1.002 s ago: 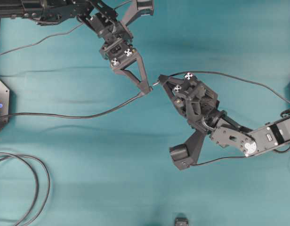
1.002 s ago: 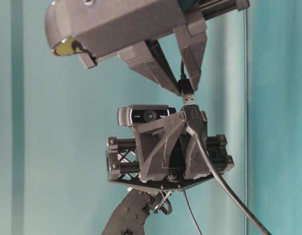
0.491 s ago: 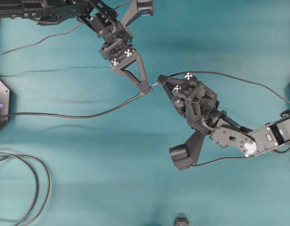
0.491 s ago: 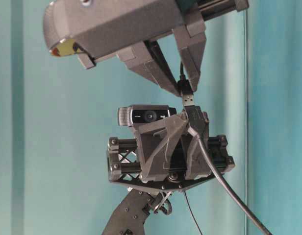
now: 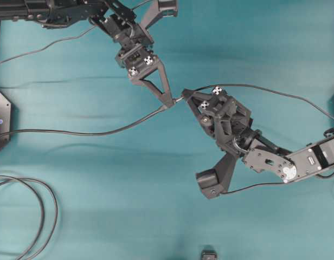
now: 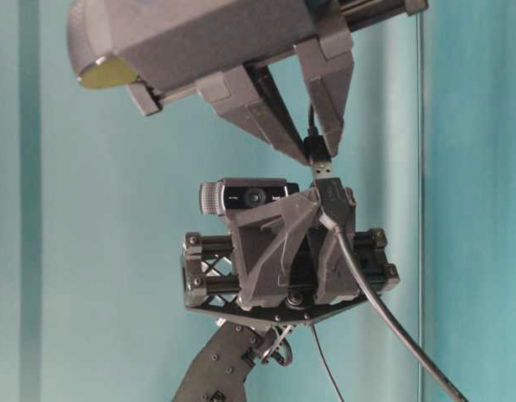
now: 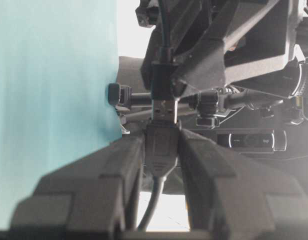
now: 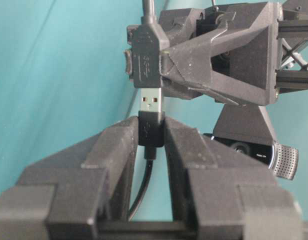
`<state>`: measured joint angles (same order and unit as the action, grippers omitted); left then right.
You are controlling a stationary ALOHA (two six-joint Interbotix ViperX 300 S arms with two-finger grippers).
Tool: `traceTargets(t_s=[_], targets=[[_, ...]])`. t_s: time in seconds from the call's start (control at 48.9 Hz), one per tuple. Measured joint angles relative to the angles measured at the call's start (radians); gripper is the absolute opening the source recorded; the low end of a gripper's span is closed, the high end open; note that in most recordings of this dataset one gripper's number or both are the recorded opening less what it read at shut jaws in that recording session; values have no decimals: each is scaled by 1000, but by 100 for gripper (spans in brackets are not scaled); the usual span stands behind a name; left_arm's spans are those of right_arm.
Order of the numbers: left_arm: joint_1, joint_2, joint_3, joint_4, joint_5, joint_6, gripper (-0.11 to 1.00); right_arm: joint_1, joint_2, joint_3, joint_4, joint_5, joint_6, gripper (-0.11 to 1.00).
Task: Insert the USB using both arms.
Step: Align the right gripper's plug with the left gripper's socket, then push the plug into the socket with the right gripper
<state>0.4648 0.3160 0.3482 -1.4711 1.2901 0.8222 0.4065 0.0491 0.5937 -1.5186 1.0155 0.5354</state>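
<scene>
The USB (image 8: pixel 150 104), a silver plug with a short black collar, is pinched in my right gripper (image 8: pixel 150 126), which is shut on the collar. Its tip sits at the mouth of a dark grey cable socket (image 8: pixel 146 60). My left gripper (image 7: pixel 161 139) is shut on that socket (image 7: pixel 161 147), with the USB (image 7: pixel 164 109) lined up just above it. Overhead, the left gripper (image 5: pixel 168 103) and right gripper (image 5: pixel 185 93) meet tip to tip above the cloth. At table level the silver of the USB (image 6: pixel 323 170) still shows between collar and socket (image 6: pixel 331 198).
The socket's cable (image 5: pixel 75 133) trails left across the teal cloth. A looped dark cable (image 5: pixel 41 216) lies at the bottom left. A black plate (image 5: pixel 0 116) sits at the left edge and a small black object (image 5: pixel 209 253) at the bottom edge.
The right arm has shifted slightly, its elbow a little lower in the overhead view. Plug and socket stay tip to mouth, and both grips are unchanged.
</scene>
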Motion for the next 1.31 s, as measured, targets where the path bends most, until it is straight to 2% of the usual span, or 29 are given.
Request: traceTargets(t_s=[0.839, 1.309], targets=[[-5, 5, -9, 2, -12, 0, 24, 8, 18, -8, 0, -18, 2, 21], [-12, 44, -66, 6, 5, -15, 24, 9, 41, -32, 0, -23, 0, 19]])
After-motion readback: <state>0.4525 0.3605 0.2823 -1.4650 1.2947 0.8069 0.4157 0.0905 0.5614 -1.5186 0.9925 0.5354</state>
